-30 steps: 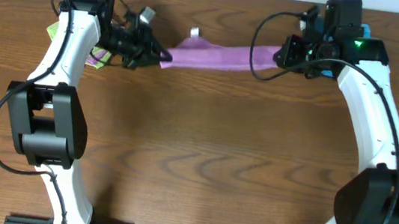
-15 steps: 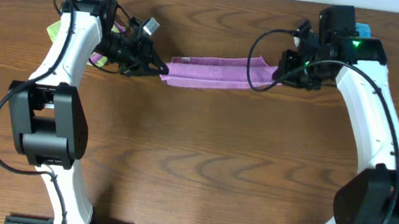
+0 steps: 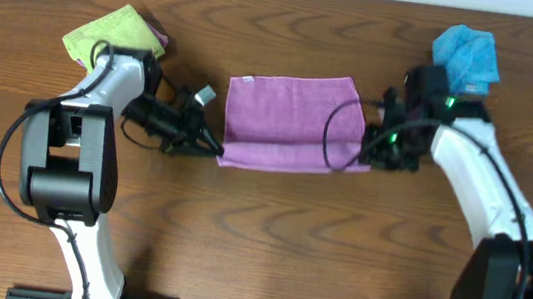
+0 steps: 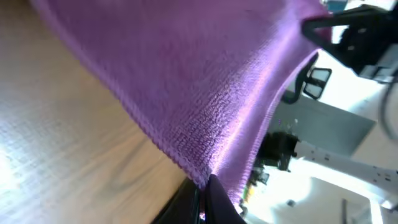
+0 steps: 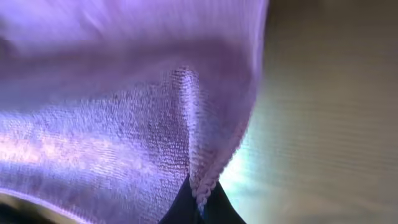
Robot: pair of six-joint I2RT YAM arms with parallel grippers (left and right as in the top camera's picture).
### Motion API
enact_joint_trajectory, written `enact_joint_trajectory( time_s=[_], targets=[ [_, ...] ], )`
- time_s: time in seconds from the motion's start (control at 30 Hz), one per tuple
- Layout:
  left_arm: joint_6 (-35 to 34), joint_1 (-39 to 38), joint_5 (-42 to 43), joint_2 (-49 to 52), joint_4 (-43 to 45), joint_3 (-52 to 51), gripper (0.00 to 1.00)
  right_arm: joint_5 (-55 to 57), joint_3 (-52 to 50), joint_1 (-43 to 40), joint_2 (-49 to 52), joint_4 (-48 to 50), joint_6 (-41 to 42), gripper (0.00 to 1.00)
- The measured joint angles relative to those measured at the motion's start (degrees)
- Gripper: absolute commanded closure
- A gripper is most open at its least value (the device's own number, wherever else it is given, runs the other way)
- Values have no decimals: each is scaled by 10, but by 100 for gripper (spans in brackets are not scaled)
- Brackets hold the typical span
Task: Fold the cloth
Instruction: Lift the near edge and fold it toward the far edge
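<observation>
A: Brown wooden table (image 3: pixel 256 239). How are the pinches?

B: The left gripper (image 3: pixel 216 149) is clamped tight on the cloth (image 3: pixel 290 122) at its near-left corner. The right gripper (image 3: pixel 366 161) is clamped on the near-right corner. The cloth lies spread mid-table between them.

A: Risks?

B: I'd say uneven pulling could skew the edges. A thin corner pinch might also slip and drop that side.

overhead: straight down, far | wrists: close-up, all share cloth (image 3: pixel 290 122)
</observation>
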Motion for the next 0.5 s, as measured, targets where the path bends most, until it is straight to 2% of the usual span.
enact_joint_trajectory(
  time_s=[0.23,0.5],
  targets=[
    [50,0,14,0,-3,-80,94,6,-136,23,-65,54,24,99],
    [95,1,43,0,-15,-101,94,12,-169,24,-88,101,40,99]
  ],
)
